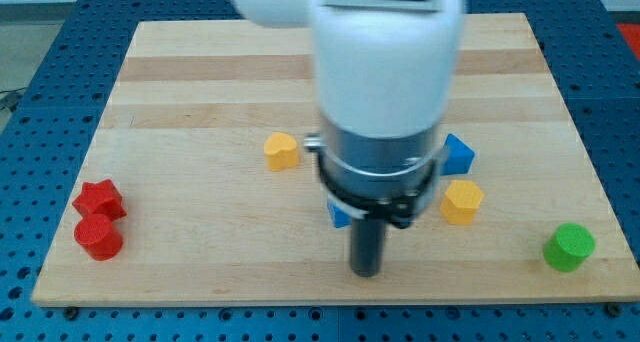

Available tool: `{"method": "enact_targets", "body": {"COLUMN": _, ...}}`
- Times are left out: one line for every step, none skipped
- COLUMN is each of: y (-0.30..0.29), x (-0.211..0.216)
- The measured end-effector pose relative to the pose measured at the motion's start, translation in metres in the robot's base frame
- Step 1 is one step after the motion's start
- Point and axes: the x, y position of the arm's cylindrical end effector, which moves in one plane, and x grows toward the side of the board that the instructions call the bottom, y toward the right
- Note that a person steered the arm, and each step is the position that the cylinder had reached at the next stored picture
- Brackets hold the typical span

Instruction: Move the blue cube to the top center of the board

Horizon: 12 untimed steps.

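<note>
The arm's white and grey body fills the middle of the view and hides part of the wooden board [200, 92]. My tip [367, 272] is the lower end of the dark rod, near the board's bottom edge at centre. A blue block [338, 216], likely the blue cube, peeks out from behind the arm just up and left of my tip; most of it is hidden. A second blue block [458, 154], of triangular look, sits to the right of the arm.
A yellow block [282, 151] lies left of the arm. A yellow hexagonal block [462, 201] lies right of my tip. A red star block [99, 199] and red cylinder [98, 237] sit at the bottom left. A green cylinder [570, 247] sits at the bottom right.
</note>
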Motion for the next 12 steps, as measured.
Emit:
{"method": "enact_targets", "body": {"y": 0.000, "x": 0.000}}
{"method": "enact_targets", "body": {"y": -0.004, "x": -0.026}}
{"method": "enact_targets", "body": {"y": -0.020, "x": -0.086}}
{"method": "enact_targets", "body": {"y": -0.024, "x": -0.140}}
{"method": "enact_targets", "body": {"y": -0.025, "x": -0.194}}
{"method": "enact_targets", "body": {"y": -0.027, "x": -0.233}}
{"method": "enact_targets", "body": {"y": -0.019, "x": -0.222}}
{"method": "enact_targets", "body": {"y": -0.002, "x": -0.131}}
{"method": "enact_targets", "body": {"y": -0.002, "x": -0.128}}
{"method": "enact_targets", "body": {"y": -0.015, "x": -0.100}}
{"method": "enact_targets", "body": {"y": -0.021, "x": -0.100}}
{"method": "enact_targets", "body": {"y": -0.047, "x": -0.100}}
